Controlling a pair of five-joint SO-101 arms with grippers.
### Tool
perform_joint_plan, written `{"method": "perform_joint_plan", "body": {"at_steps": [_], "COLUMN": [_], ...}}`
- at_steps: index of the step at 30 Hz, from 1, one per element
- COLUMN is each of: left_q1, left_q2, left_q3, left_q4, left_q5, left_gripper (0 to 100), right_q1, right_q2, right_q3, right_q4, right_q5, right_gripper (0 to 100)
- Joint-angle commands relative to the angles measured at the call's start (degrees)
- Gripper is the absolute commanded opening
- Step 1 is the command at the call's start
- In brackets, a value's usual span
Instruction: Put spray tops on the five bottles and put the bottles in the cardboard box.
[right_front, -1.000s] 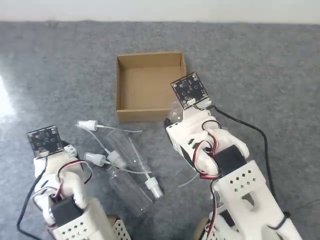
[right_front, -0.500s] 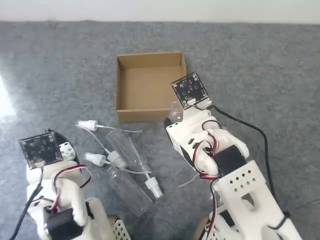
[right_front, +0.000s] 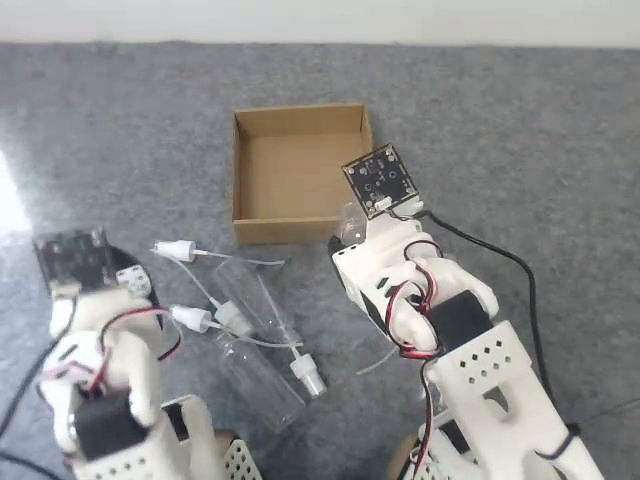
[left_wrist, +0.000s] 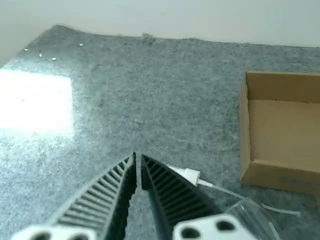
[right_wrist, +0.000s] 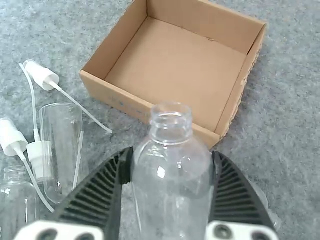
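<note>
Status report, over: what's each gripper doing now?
Left gripper shut, holding nothing. Right gripper shut on capless bottle, near cardboard box. Spray tops, other bottles lying loose.

light: bright, even | glare: white patch (left_wrist: 35, 102) on table (left_wrist: 150, 90) | shadows: soft, faint

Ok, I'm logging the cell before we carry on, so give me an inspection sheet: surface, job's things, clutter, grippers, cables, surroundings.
Surface: grey carpet, glare at one edge.
Job's things: box open, empty; at least three bottles lying down; four tops around them; one topless bottle held near the box's corner.
Clutter: nothing seen.
Grippers: left gripper shut, empty; right gripper shut on the bottle.
Cables: black cable trails off the right arm; red wires on both arms.
Surroundings: white wall beyond the carpet.
</note>
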Motion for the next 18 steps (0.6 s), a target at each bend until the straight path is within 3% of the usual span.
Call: {"method": "perform_joint_plan", "body": {"at_steps": [1, 7, 18], "left_q1": [1.41, 3.43, 4.13], "left_q2": [10.64, 18.64, 28.31], "left_q3": [-6.73, -7.16, -7.6], "left_q4": [-1.41, -1.49, -3.34], "left_q5": [1.93, 5.45, 11.6], "left_gripper": [3, 9, 12], "right_q1": [0.75, 0.84, 0.84], "right_q2": [-1.8, -1.71, -1.71], "right_q3": [0.09, 0.26, 0.26], "right_q4": [-1.8, -2.42, -2.42], "right_q5": [-0.18, -0.09, -0.09], "right_gripper": [12.9, 12.9, 12.9]}}
